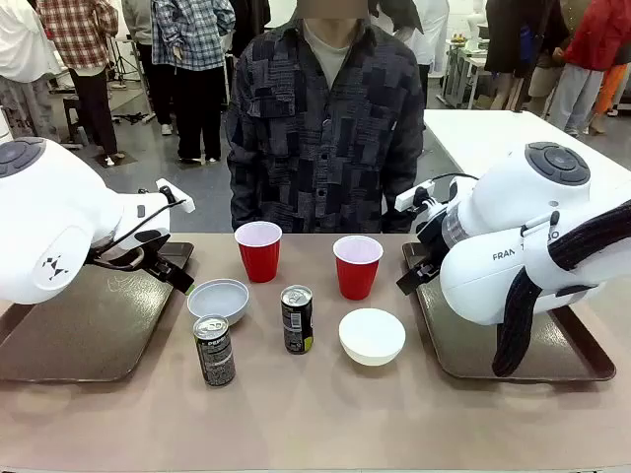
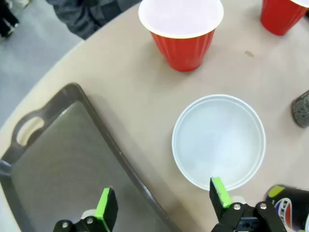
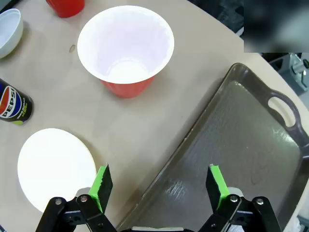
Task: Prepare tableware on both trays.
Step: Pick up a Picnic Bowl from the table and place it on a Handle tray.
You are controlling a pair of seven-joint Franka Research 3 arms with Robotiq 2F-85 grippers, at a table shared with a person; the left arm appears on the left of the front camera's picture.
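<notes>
Two trays, dark brown plastic, rectangular, with raised rims, rounded corners and handle slots. The left tray [image 2: 58, 159] lies below the left pincer [image 2: 163, 198], the right tray [image 3: 241, 145] below the right pincer [image 3: 159, 181].

Two pincers, black with green pads, each spread wide and gripping nothing, each straddling its tray's inner rim.

Two bowls, small, round, white. The left bowl [image 2: 219, 140], thin and glossy, is just beyond one left pad. The right bowl [image 3: 53, 166] is beside one right pad.

Two cups, tapered, red outside and white inside. The left cup [image 2: 182, 34] and right cup [image 3: 125, 48] each stand farther ahead of their pincer.

Two cans, slim and dark, upright between the pincers: first can [image 1: 214, 350], second can [image 1: 297, 318].

One table [image 1: 315, 424], beige, smooth and matte. A person [image 1: 325, 118] in a dark patchwork shirt stands opposite, on a grey floor.
</notes>
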